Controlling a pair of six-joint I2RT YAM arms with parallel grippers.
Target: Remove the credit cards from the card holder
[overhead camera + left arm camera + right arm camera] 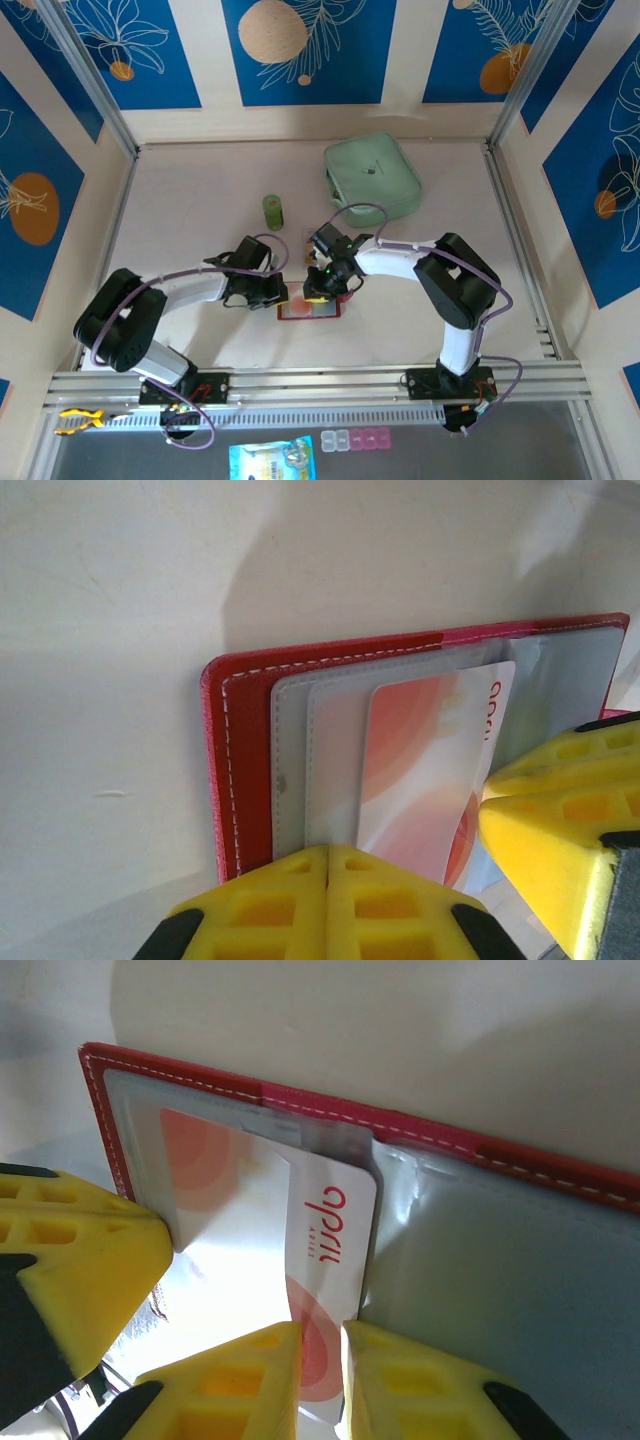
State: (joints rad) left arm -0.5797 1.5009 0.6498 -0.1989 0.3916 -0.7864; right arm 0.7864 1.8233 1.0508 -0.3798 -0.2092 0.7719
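The red card holder [310, 309] lies open and flat on the table between both arms. In the left wrist view my left gripper [327, 855] is shut, its tips resting on the greyish sleeves at the near edge of the holder [240, 770]. A white and orange credit card [330, 1220] sticks partly out of a clear sleeve towards the holder's [300, 1100] fold. My right gripper [322, 1335] is still part open around that card's near corner. From the left wrist the same card [430, 760] runs under a right gripper finger [560, 820].
A mint-green zip pouch [372, 176] lies at the back right of the table. A small green cylinder [273, 211] stands behind the left gripper [283, 297]. The right gripper [322, 296] is close beside the left one. Walls enclose the table on three sides.
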